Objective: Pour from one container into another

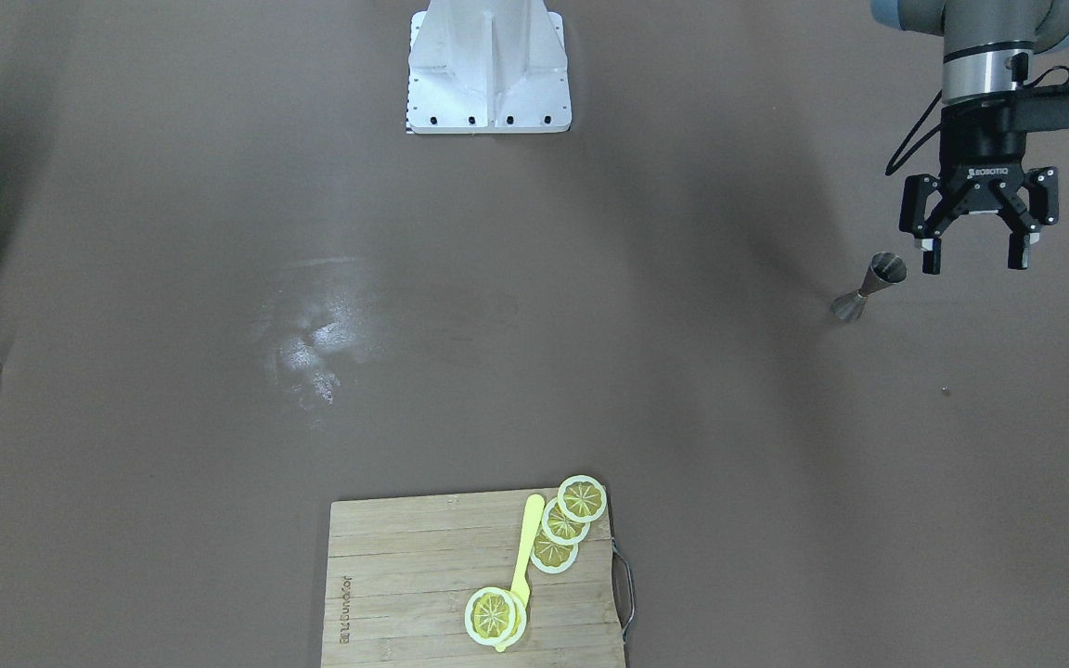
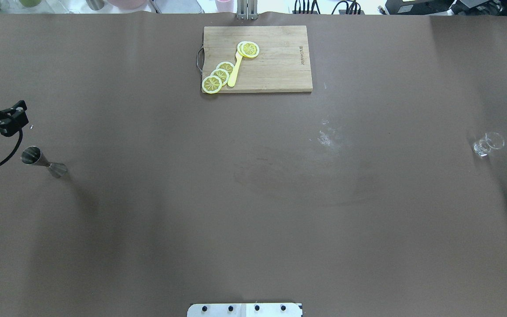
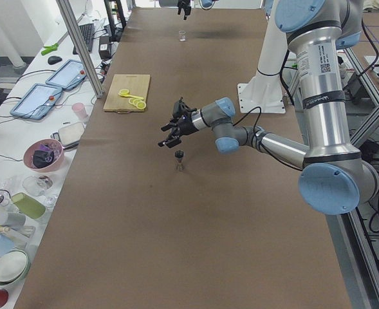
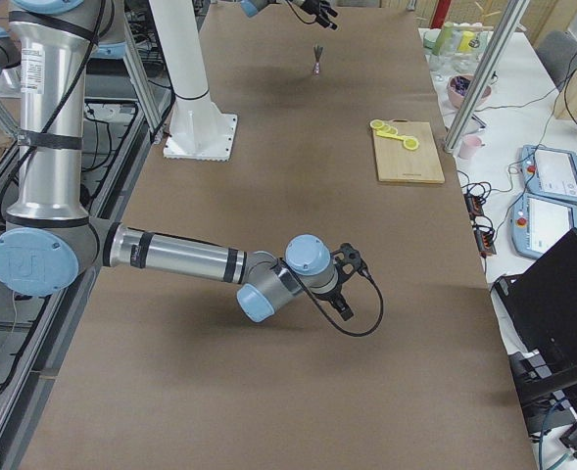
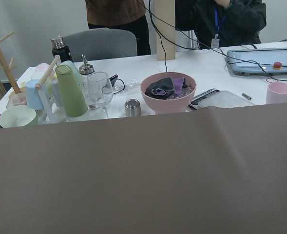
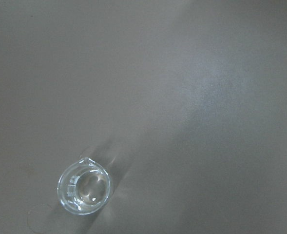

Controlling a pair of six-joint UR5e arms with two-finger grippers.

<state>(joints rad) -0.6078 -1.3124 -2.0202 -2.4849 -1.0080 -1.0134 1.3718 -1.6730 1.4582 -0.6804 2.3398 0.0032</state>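
Evidently approach step. Left jaws spread wide, hovering near jigger (image 1: 869, 288), which stands upright on worktop (image 1: 534, 278), ungripped. Glass cup (image 2: 487, 144) at far opposite end. Right jaws: open. Next, likely: descend, close on waist.

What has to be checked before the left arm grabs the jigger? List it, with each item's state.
1. Left gripper open and empty: ok, jaws spread wide.
2. Jigger standing upright, nothing against it: ok.
3. Gripper around the jigger's waist: not ok, it hangs beside the jigger, apart from it.
4. Glass cup upright, mouth up: ok, standing far from the jigger.
5. Liquid in the jigger: cannot tell.
6. Right gripper open or shut: open.
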